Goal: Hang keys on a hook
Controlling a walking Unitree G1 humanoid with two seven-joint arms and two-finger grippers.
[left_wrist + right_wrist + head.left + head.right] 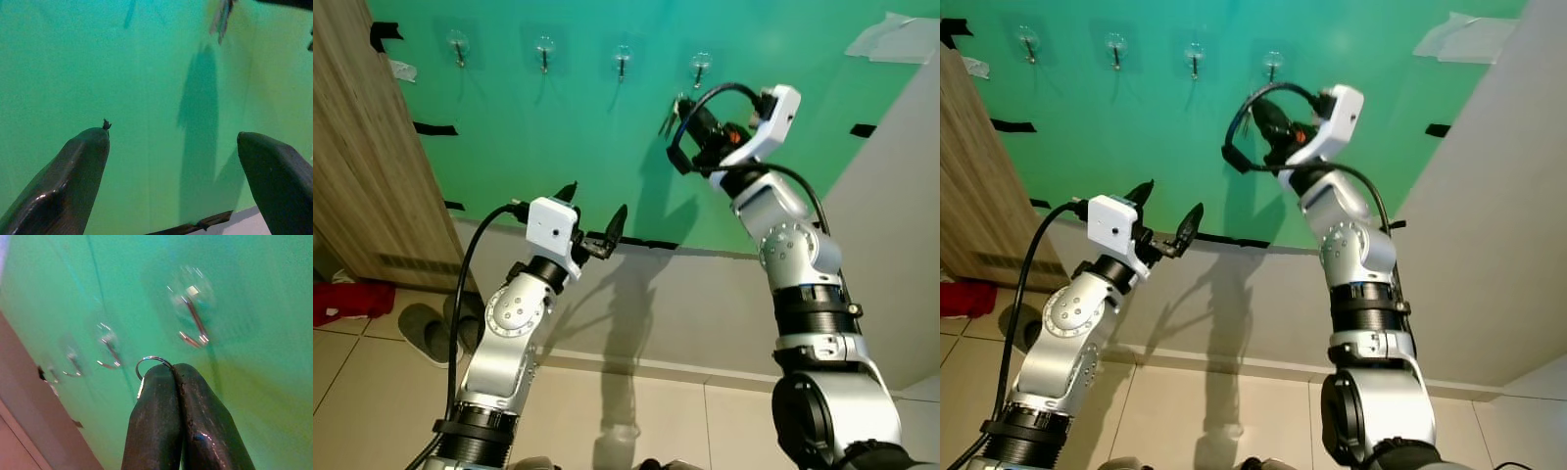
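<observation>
Four clear hooks with metal prongs run along the top of a green wall panel (558, 127). My right gripper (683, 106) is raised just below and left of the rightmost hook (701, 67), shut on a key ring (151, 363) that pokes out above its fingertips (166, 377). In the right wrist view that hook (193, 325) is a short gap ahead of the ring, not touching it. Keys (668, 122) dangle beside the fingers. My left gripper (595, 206) is held lower near the panel's bottom edge, open and empty, with its fingers (83, 166) wide apart.
A wooden cabinet side (362, 147) stands at the left. Grey slippers (431, 333) and a red cloth (352, 299) lie on the tiled floor below it. Black tape strips (435, 128) mark the panel's edges. A beige wall (891, 245) is on the right.
</observation>
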